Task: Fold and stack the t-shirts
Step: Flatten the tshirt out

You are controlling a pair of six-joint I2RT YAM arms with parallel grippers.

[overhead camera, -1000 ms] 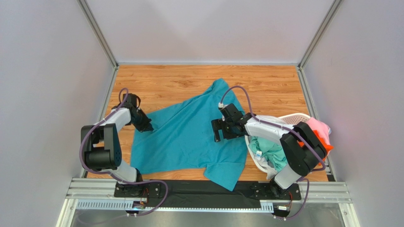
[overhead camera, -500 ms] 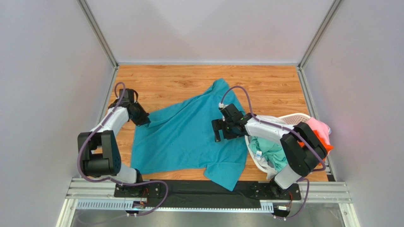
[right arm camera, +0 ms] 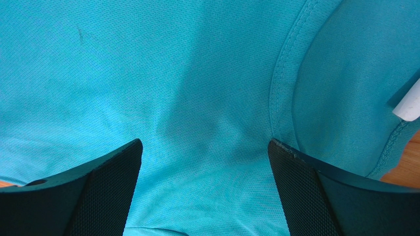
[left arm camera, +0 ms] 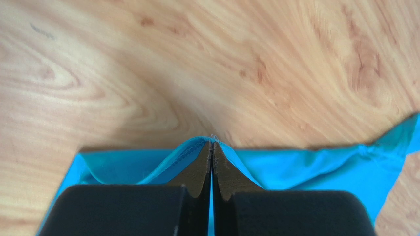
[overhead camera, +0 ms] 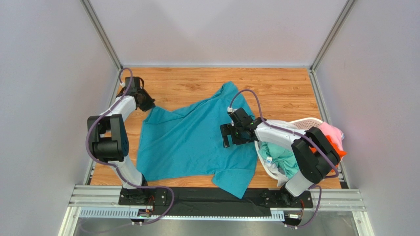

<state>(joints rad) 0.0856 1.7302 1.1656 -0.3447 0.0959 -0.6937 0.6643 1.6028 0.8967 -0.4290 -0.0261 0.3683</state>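
Observation:
A deep teal-blue t-shirt [overhead camera: 192, 142] lies spread on the wooden table, one sleeve toward the far wall and one at the near edge. My left gripper [overhead camera: 148, 105] is at the shirt's far left corner, shut on the stitched hem; in the left wrist view the cloth [left arm camera: 305, 167] peaks between the closed fingertips of that gripper [left arm camera: 212, 143]. My right gripper [overhead camera: 227, 140] stands open over the shirt's right side near the collar. The right wrist view shows that gripper [right arm camera: 204, 142] with only flat cloth [right arm camera: 172, 73] between its fingers, and the ribbed collar [right arm camera: 283, 83] beside the right finger.
A white perforated laundry basket [overhead camera: 305, 120] sits at the table's right edge under the right arm, holding a mint green shirt [overhead camera: 283, 157] and orange and pink shirts [overhead camera: 330, 135]. Frame posts and grey walls close in the table on three sides.
My left gripper has moved toward the far left corner, drawing the teal shirt's corner out with it and stretching that edge. The right arm has stayed where it was.

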